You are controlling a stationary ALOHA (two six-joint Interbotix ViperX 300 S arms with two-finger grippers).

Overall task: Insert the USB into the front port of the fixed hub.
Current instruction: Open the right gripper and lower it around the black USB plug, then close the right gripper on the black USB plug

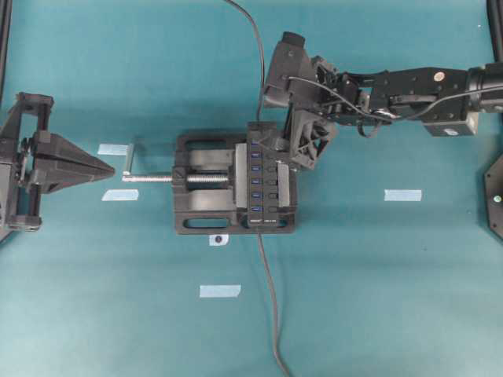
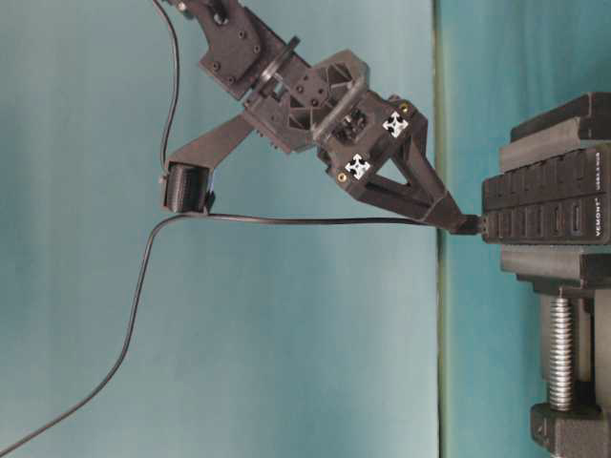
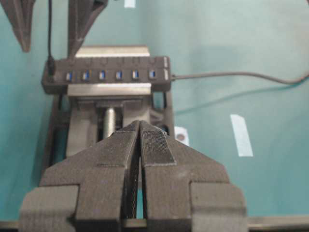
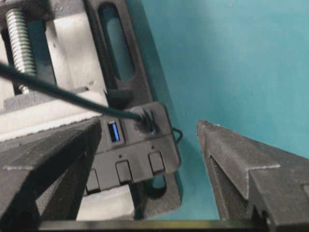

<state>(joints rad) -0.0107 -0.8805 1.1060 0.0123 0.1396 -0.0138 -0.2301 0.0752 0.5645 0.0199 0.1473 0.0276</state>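
- The USB, a small dark plug on a thin dark-grey cable, sits in the end port of the fixed hub. In the right wrist view it is the port at the hub's right end, beside one lit blue empty port.
- In the table-level view the plug meets the hub's left face at centre right, and the cable runs level away to the left before drooping toward the lower left corner.
- The right gripper has its jaws spread wide, one finger at the lower left of the wrist frame and the other at the lower right, with the plug between them and neither pad pressing on it. It holds nothing.
- The left gripper is pressed together, empty, and parked well apart from the hub at the left edge of the overhead view.
- The hub lies clamped across the black screw vise at the centre of the teal table.
- Judgement: the insertion looks done. How deep the plug is seated cannot be told. The right gripper is closing again at the plug.
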